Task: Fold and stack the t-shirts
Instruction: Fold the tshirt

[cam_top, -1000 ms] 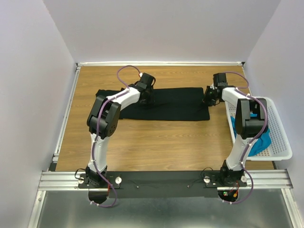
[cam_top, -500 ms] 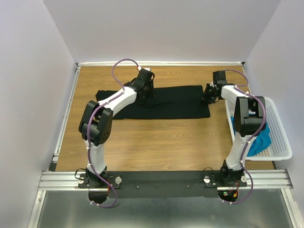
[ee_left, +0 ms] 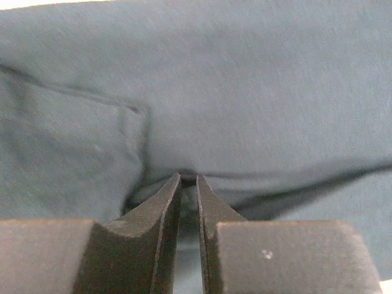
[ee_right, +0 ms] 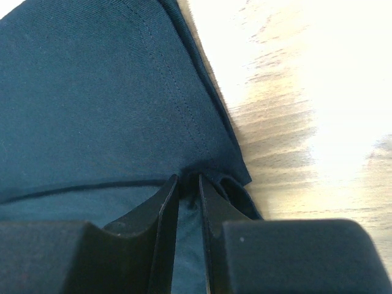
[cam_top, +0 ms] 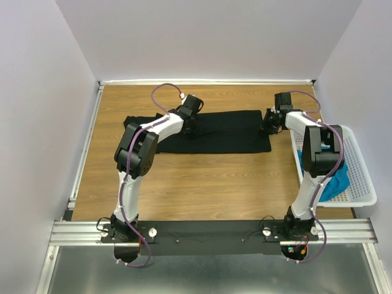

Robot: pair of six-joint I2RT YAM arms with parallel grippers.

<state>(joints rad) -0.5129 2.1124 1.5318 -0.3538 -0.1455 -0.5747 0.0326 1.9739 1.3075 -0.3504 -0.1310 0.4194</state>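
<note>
Your surface (cam_top: 202, 184) carries the black shirt (cam_top: 226, 138) laid flat as a long strip across its far half, ready for folding. At the right edge sits the basket (cam_top: 361, 184), where the teal shirt (cam_top: 335, 180) waits, well apart from the work. Your left fingers (ee_left: 160, 214) are narrow, pinching a raised fold left of the strip's middle. Your right fingers (ee_right: 160, 208) are narrow too, clamped on the middle of its right end. Both holds look placed to straighten the strip where it lies.
</note>
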